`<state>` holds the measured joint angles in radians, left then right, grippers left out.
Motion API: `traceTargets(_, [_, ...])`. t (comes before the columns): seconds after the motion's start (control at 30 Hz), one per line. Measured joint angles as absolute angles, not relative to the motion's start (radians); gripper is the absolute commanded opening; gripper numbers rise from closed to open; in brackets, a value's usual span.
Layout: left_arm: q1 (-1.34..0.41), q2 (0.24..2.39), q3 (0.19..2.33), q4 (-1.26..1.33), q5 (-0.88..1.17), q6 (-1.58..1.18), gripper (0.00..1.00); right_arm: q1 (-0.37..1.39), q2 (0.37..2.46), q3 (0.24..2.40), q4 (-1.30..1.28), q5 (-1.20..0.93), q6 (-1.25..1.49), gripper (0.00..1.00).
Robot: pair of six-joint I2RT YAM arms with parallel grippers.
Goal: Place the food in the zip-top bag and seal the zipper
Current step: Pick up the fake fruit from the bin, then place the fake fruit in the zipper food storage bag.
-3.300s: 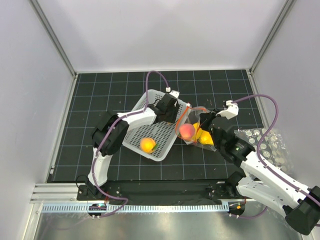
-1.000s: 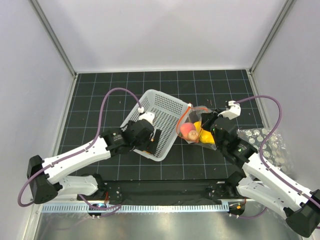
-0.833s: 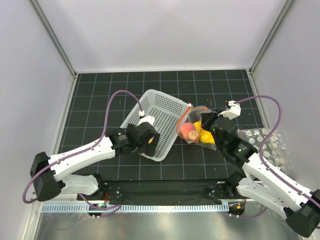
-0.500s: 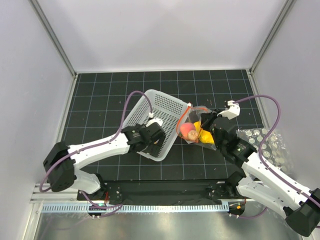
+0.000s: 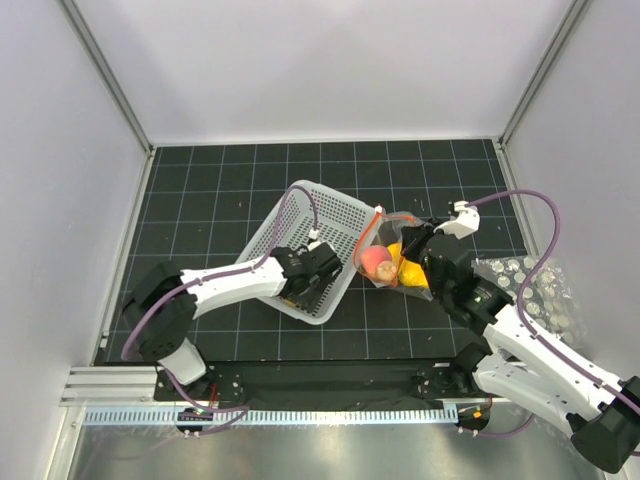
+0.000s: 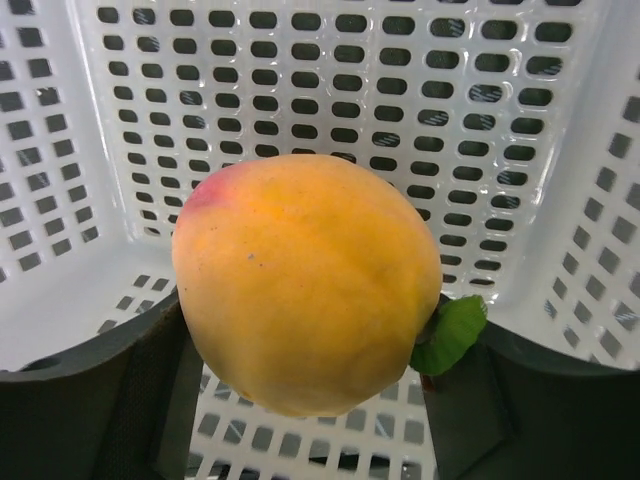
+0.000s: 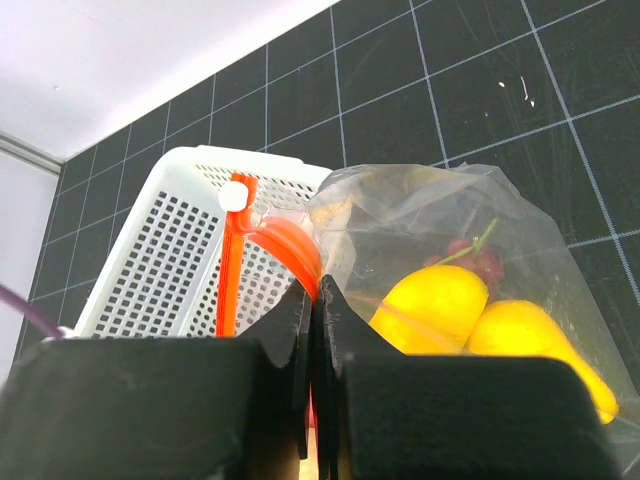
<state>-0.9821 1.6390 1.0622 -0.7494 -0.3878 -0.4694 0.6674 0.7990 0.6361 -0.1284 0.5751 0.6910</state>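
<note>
My left gripper (image 5: 305, 273) is down in the white perforated basket (image 5: 330, 205) and hides the fruit there from above. In the left wrist view its jaws (image 6: 315, 345) are shut on a yellow-orange fruit (image 6: 305, 280) with a pink blush and a green leaf. The clear zip-top bag (image 5: 392, 262) lies just right of the basket, holding a pink-red peach (image 5: 374, 262) and yellow fruits (image 5: 408, 272). My right gripper (image 5: 408, 243) is shut on the bag's mouth, pinching the red-orange zipper (image 7: 285, 240) between its jaws (image 7: 315, 290). Yellow fruits (image 7: 440, 300) and dark red grapes (image 7: 480, 258) show through the bag (image 7: 440, 200).
The basket's holed walls (image 6: 300, 80) surround the held fruit closely. A clear plastic sheet with white dots (image 5: 540, 290) lies at the right edge of the black gridded mat (image 5: 200, 200). White walls enclose the mat on three sides.
My left arm came off the bag's mouth into the basket's near corner over the yellow-orange fruit, then swung its elbow in. The right gripper and bag have stayed put.
</note>
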Motion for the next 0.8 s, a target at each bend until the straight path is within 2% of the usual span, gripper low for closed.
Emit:
traceTargets(0.37, [-0.979, 1.289, 1.104, -0.706, -0.263, -0.464, 0.57, 0.667, 0.815, 0.685, -0.191, 0.564, 0.714, 0.03])
traceTargets(0.53, [-0.98, 1.244, 1.157, -0.682, -0.18, -0.463, 0.57, 0.667, 0.885, 0.814, -0.359, 0.526, 0.809, 0.01])
traceTargets(0.8, [-0.994, 1.227, 1.187, -0.662, -0.067, -0.463, 0.56, 0.667, 0.952, 0.97, -0.572, 0.342, 0.937, 0.01])
